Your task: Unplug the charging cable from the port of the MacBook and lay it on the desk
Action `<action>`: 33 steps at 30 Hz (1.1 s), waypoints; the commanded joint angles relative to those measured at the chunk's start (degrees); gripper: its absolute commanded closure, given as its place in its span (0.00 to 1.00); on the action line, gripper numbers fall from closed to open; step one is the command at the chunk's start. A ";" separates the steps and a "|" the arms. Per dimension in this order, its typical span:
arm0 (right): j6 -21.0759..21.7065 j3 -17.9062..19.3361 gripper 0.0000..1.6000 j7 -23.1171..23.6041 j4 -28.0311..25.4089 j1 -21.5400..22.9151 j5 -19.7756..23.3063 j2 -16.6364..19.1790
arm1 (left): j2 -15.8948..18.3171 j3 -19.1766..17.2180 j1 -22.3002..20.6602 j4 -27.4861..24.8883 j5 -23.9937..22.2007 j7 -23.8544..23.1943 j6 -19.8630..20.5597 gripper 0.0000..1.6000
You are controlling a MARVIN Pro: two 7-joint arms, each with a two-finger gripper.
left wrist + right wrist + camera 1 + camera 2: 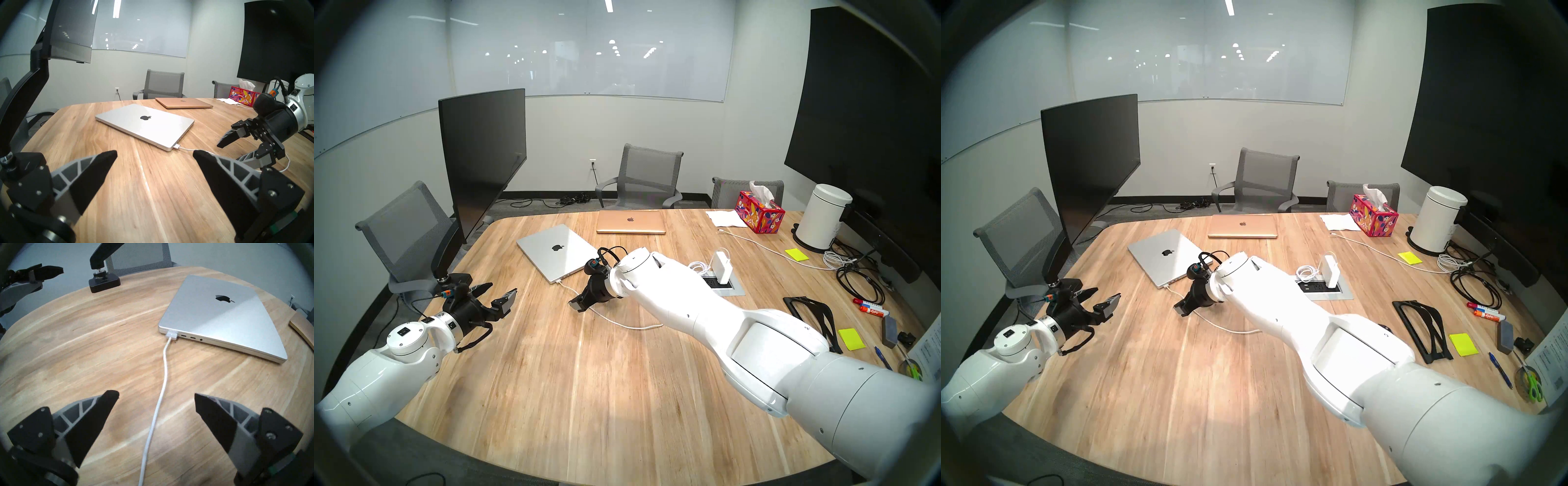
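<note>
1. Status: the charging cable [164, 372] is seated by its silvery connector in the port at the near corner of the closed MacBook [220, 314], which lies flat on the desk [68, 344].
2. Right gripper [156, 394]: fingers spread wide and empty, low over the desk.
3. Cord position: it runs between the 2 fingertips, roughly centred, touching neither. The connector lies well ahead of the tips.
4. Recommended action: advance along the cord and close near the connector, not on slack cord.
5. Pull straight out from the laptop's side edge; an angled pull would probably drag the MacBook.
6. Left gripper [499, 293]: fingers apart, holding nothing, near the desk's left edge, well clear of the cord.
</note>
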 commanded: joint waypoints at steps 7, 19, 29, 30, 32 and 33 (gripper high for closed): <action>-2.73 0.76 0.00 1.03 4.76 4.14 -0.26 -5.44 | 0.42 -0.62 -0.35 -0.75 0.16 -0.05 -0.64 0.00; -4.55 0.51 0.00 1.50 10.92 5.81 -0.95 -8.84 | 0.46 -0.60 -0.33 -0.77 0.15 -0.03 -0.70 0.00; -6.11 0.31 0.00 0.90 16.47 7.26 -2.11 -11.38 | 0.48 -0.59 -0.32 -0.77 0.15 -0.02 -0.73 0.00; -6.27 0.36 0.00 0.88 16.90 7.38 -2.21 -11.57 | 0.48 -0.59 -0.32 -0.77 0.14 -0.02 -0.73 0.00; -6.53 0.48 0.00 0.82 17.63 7.59 -2.37 -11.90 | 0.49 -0.59 -0.33 -0.77 0.14 -0.02 -0.74 0.00; -6.62 0.53 0.00 0.79 17.90 7.66 -2.42 -12.02 | 0.49 -0.58 -0.33 -0.77 0.14 -0.02 -0.74 0.00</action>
